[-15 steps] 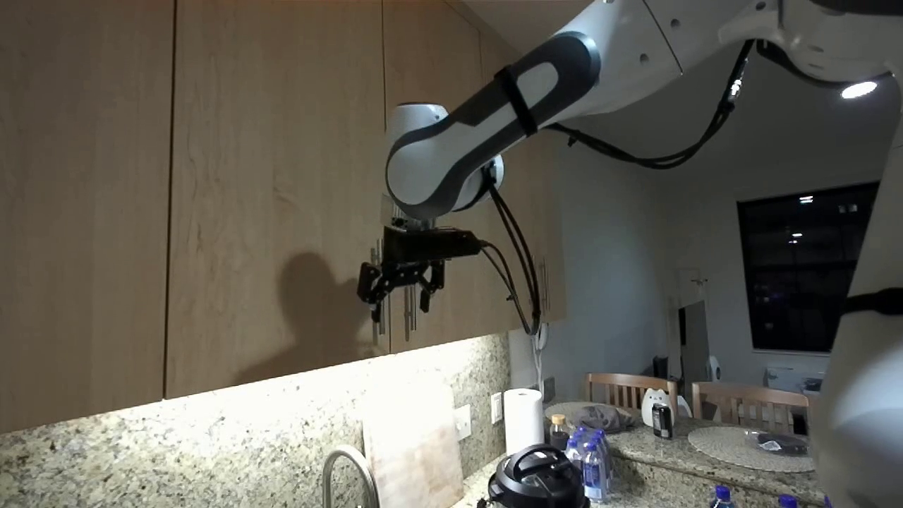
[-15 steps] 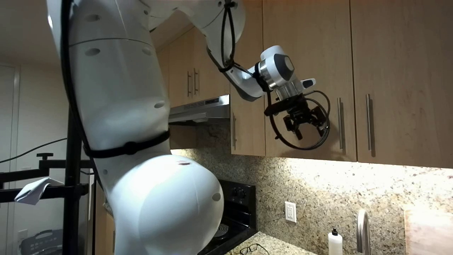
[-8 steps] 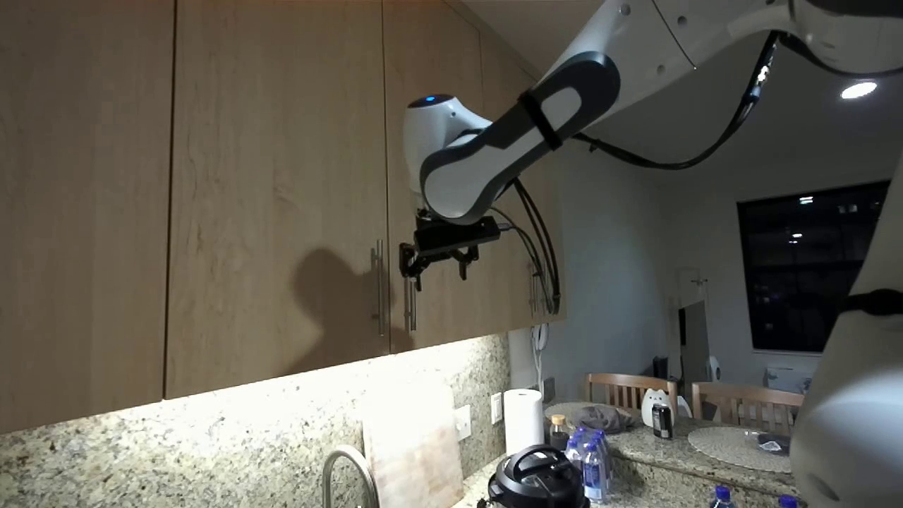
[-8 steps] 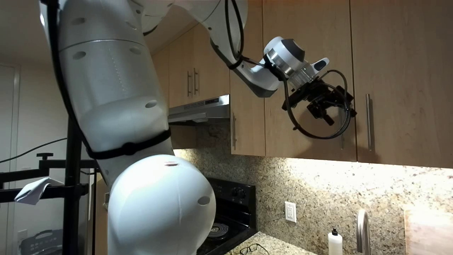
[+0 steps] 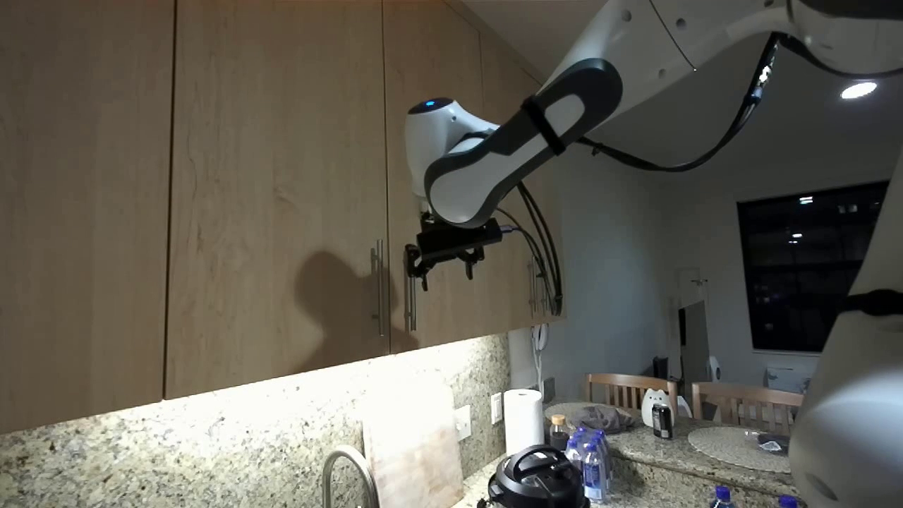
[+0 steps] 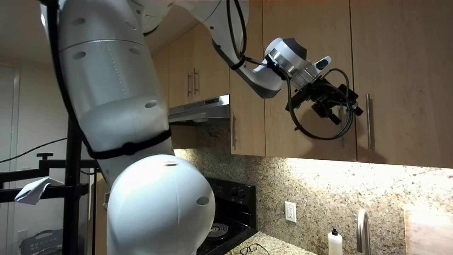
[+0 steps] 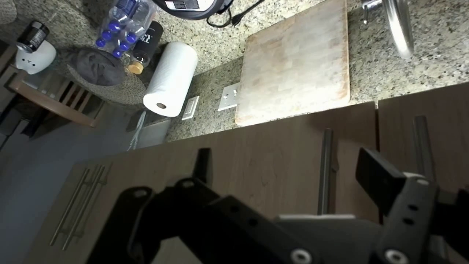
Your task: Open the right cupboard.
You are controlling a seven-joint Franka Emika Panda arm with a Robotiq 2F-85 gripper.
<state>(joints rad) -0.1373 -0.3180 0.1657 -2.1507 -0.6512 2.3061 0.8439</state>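
Read left to right in an exterior view. First, the wide door (image 6: 329,32): shut flush, not the target. Next, the fingers (image 6: 334,118): hung out in front of the doors, spread well apart, nothing gripped. The wrist view placed the target's handle (image 6: 368,122) between them along the line of sight; depth was hard to read from there, so contact could not be settled either way. That handle, a slim upright metal bar, stood low on its door, near the left edge. Farthest right, the right cupboard (image 6: 403,85), taken as target for being the right-hand one of the adjoining pair: flat light-wood door closed, no gap at its edge, interior unseen. Progress, as judged: approach roughly lined up, opening not yet begun. Left to do were the closing onto the bar, the outward pull, and the full swing of the door.
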